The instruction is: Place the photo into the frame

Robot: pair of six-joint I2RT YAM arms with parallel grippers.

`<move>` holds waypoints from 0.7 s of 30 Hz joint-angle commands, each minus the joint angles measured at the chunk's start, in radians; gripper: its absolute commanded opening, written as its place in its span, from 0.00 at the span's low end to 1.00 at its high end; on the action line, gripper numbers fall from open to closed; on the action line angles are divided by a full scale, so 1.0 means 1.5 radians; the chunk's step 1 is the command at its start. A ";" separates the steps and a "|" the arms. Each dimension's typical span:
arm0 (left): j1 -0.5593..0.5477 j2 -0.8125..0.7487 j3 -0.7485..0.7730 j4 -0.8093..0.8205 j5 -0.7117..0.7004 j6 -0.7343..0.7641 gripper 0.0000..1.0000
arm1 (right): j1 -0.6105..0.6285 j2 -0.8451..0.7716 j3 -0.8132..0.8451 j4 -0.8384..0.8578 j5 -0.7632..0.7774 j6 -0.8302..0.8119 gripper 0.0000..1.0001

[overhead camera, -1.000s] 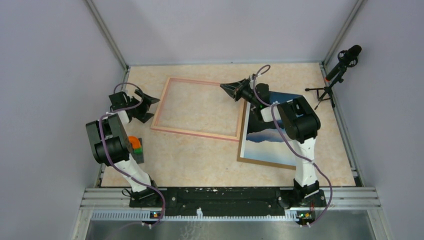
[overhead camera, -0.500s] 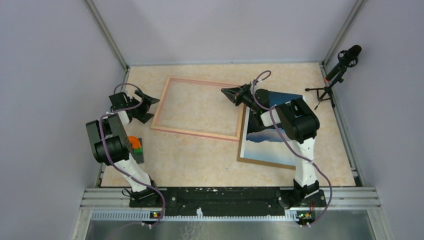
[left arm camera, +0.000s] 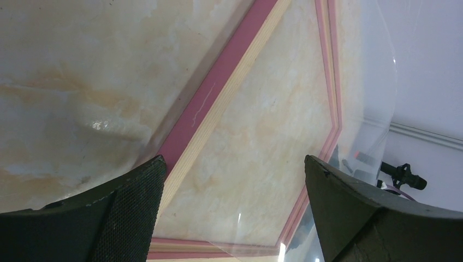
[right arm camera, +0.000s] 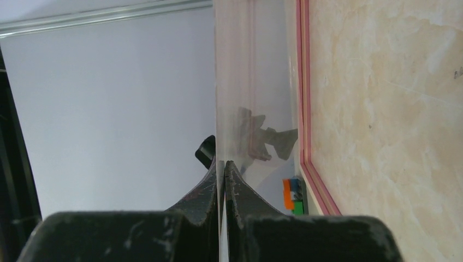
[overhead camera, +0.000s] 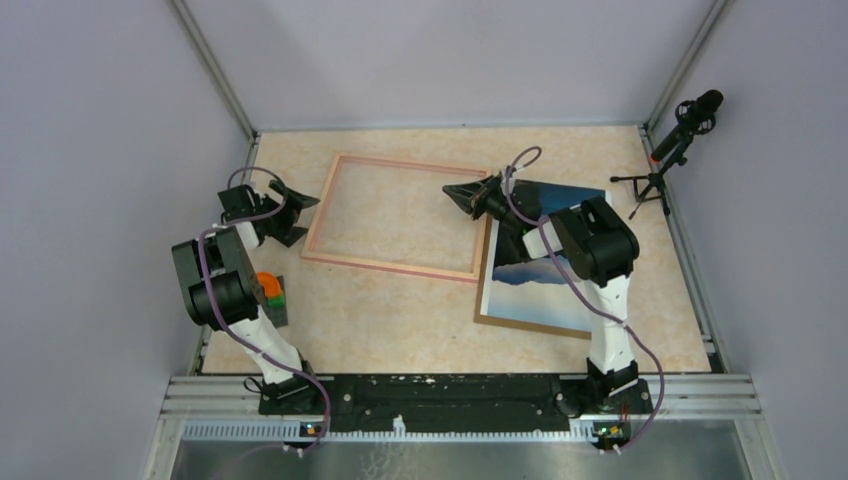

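Note:
The pinkish-tan frame (overhead camera: 318, 215) lies flat at the table's back middle, and its rails (left arm camera: 218, 103) (right arm camera: 303, 109) show in both wrist views. To its right lies the photo (overhead camera: 540, 285), sky and mountain side up, partly under my right arm. My right gripper (overhead camera: 462, 190) (right arm camera: 222, 164) hovers over the frame's right end, shut on the edge of a clear sheet (right arm camera: 251, 82) that stands tilted over the frame. The same sheet (left arm camera: 366, 109) shows faintly in the left wrist view. Just off the frame's left rail, my left gripper (overhead camera: 303, 218) (left arm camera: 235, 180) stands open and holds nothing.
A brown backing board (overhead camera: 530, 325) peeks out under the photo's near edge. An orange, blue and green block (overhead camera: 270, 290) (right arm camera: 292, 196) sits by the left arm. A microphone on a small tripod (overhead camera: 680, 130) stands at the back right. Grey walls close in three sides.
My right gripper has shifted slightly toward the near side with the clear sheet, lower over the frame's right end. The left arm has not moved.

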 commanded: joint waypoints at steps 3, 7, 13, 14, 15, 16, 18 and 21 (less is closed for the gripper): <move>-0.002 0.005 -0.008 0.018 0.025 -0.007 0.99 | 0.009 -0.011 0.002 0.050 -0.060 0.002 0.00; -0.002 0.006 -0.008 0.021 0.027 -0.009 0.99 | 0.003 -0.010 0.011 0.050 -0.083 -0.003 0.00; -0.001 0.006 -0.009 0.022 0.027 -0.009 0.99 | -0.010 0.009 0.037 0.050 -0.113 -0.009 0.00; -0.002 0.006 -0.010 0.022 0.026 -0.009 0.99 | -0.014 0.009 0.042 0.043 -0.117 -0.016 0.00; -0.002 0.006 -0.010 0.022 0.025 -0.009 0.99 | -0.018 0.011 0.045 0.038 -0.120 -0.020 0.00; -0.002 0.006 -0.011 0.022 0.025 -0.009 0.99 | -0.022 0.012 0.047 0.037 -0.123 -0.024 0.00; -0.001 0.006 -0.011 0.023 0.025 -0.009 0.99 | -0.030 0.015 0.051 0.034 -0.132 -0.026 0.00; -0.002 0.008 -0.011 0.024 0.025 -0.010 0.99 | -0.041 0.028 0.061 0.047 -0.152 -0.017 0.00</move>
